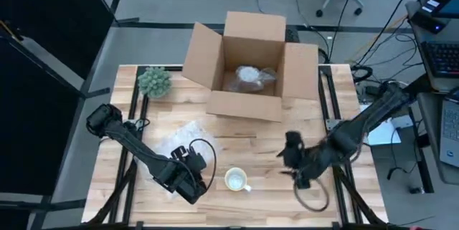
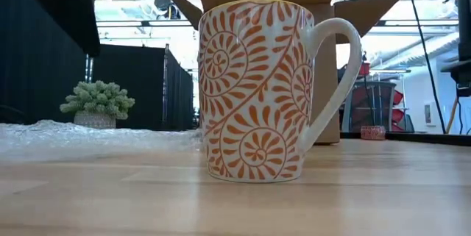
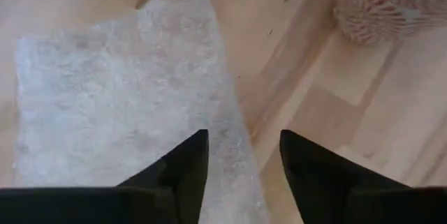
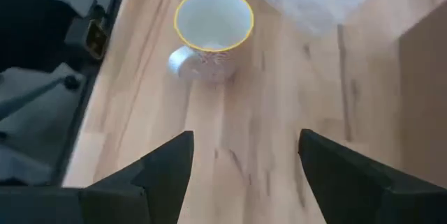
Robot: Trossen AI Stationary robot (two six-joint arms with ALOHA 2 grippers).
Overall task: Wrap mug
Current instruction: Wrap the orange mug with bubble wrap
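A white mug (image 1: 237, 180) with an orange leaf pattern and a yellow rim stands upright on the wooden table, near the front edge; its handle (image 2: 335, 81) is on the right in the low view. A clear bubble-wrap sheet (image 1: 178, 142) lies flat to the mug's left. My left gripper (image 3: 244, 147) is open over the sheet's edge nearest the mug, with the mug (image 3: 398, 4) beyond it. My right gripper (image 4: 244, 151) is open to the mug's right, pointing at the mug (image 4: 213, 32) from a distance.
An open cardboard box (image 1: 251, 69) holding a bubble-wrapped item stands at the table's far middle. A small potted plant (image 1: 154, 82) sits at the far left. Bare wood lies between the mug and my right gripper (image 1: 287, 160).
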